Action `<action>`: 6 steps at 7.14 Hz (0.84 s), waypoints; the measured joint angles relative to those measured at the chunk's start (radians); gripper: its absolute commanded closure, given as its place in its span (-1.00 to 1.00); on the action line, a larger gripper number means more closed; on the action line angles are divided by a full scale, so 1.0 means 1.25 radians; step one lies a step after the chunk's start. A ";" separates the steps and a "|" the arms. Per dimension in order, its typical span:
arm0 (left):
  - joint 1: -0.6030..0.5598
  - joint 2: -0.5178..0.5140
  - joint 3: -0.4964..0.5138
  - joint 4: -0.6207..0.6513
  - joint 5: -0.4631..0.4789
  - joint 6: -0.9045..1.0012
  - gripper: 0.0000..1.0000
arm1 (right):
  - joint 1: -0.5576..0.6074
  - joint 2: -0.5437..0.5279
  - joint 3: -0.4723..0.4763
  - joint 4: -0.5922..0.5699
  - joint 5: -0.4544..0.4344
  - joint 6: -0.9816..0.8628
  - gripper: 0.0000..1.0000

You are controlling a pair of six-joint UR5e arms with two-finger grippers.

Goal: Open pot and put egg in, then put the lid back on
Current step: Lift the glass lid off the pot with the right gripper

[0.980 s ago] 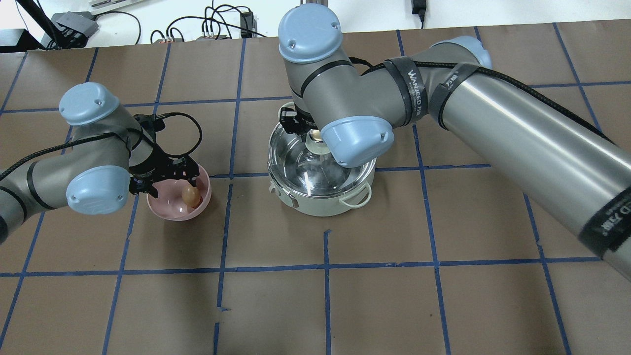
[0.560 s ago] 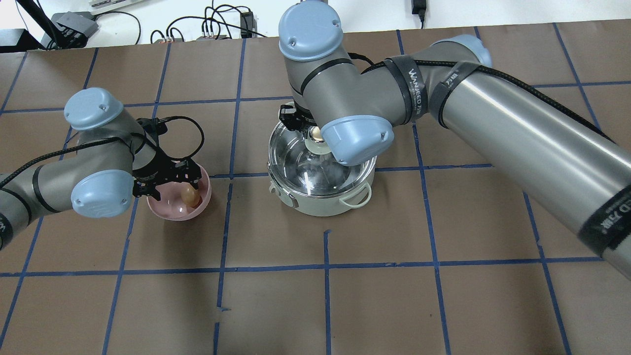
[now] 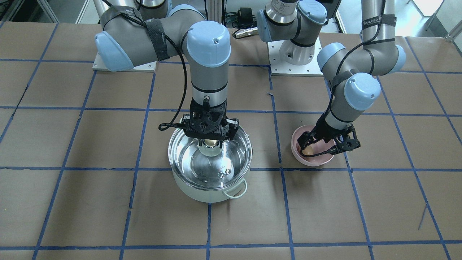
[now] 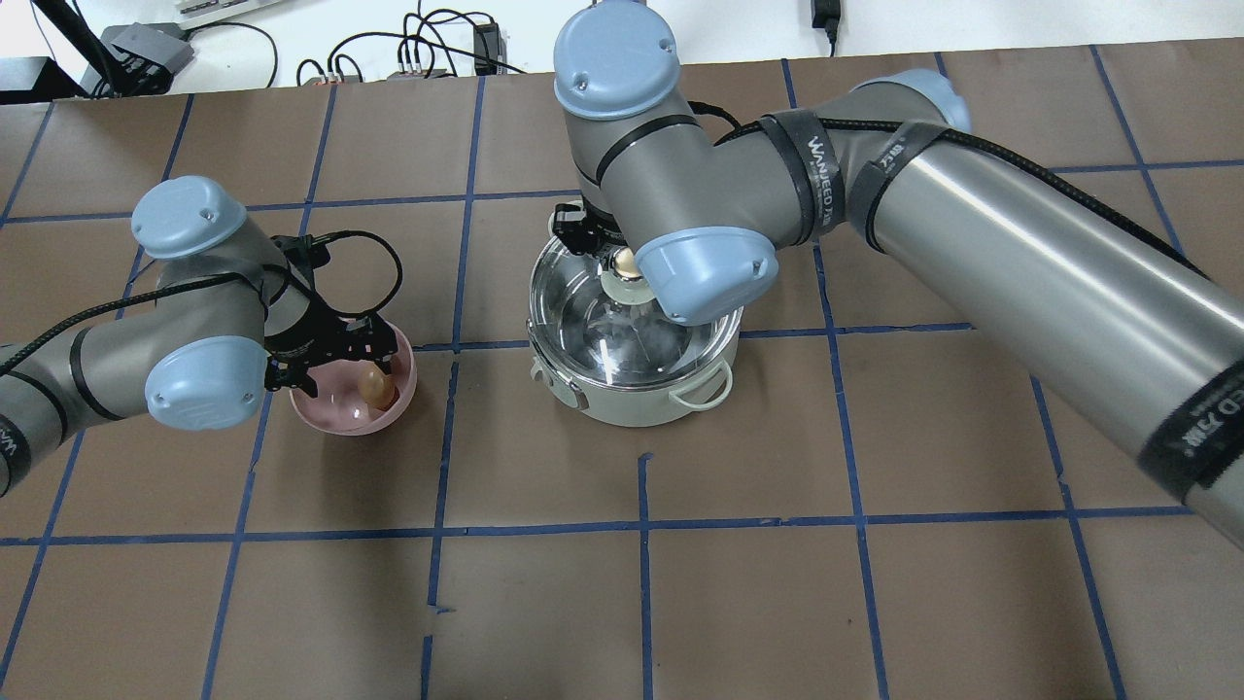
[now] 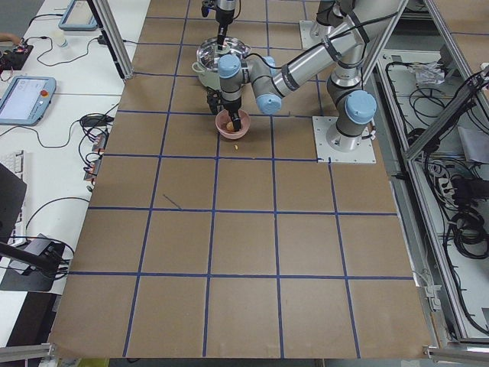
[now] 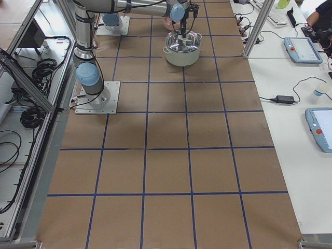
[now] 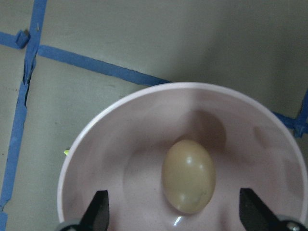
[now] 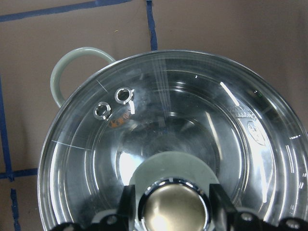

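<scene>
Brown paper-covered table (image 4: 875,583) with blue tape grid, unchanged. The big grey right arm (image 4: 1020,253) reaches across to the table's middle, and its wrist sits about as high as a second ago. The grey left arm (image 4: 185,321) with pale blue joint caps has dipped a little lower.

Wide round mint-green pot (image 4: 632,403), steel inside, loop side handles, stands mid-table in the same spot. The round clear glass lid (image 4: 583,311) covers it. Cannot tell whether the lid rests on the rim or is just clear of it, and it has hardly moved. The small pink plastic bowl (image 4: 350,418) is well apart from the pot on the robot's left, not moved.

The black right gripper (image 3: 211,142) points straight down over the lid's centre. Its fingers (image 8: 127,204) are closing on both sides of the knob, not yet clamped on it. The black left gripper (image 7: 174,215) is lowered into the bowl, slightly deeper than before. Its fingers (image 7: 99,211) are spread apart, one on each side of the egg and touching neither it nor each other.

Small tan-brown oval egg (image 7: 187,175) lies in the bottom of the pink bowl, same place as earlier, not gripped. The gold metal knob (image 4: 623,261) on a pale green base sits between the right fingers.
</scene>
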 measured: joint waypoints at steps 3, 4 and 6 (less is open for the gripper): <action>0.000 -0.017 0.001 0.026 0.001 0.000 -0.88 | -0.004 0.000 -0.003 -0.001 0.000 -0.024 0.25; 0.000 -0.029 0.001 0.045 0.002 0.000 -0.88 | -0.009 -0.002 -0.009 0.002 -0.001 -0.033 0.25; 0.000 -0.049 0.003 0.074 0.003 0.001 -0.86 | -0.042 -0.014 -0.037 0.034 -0.001 -0.058 0.24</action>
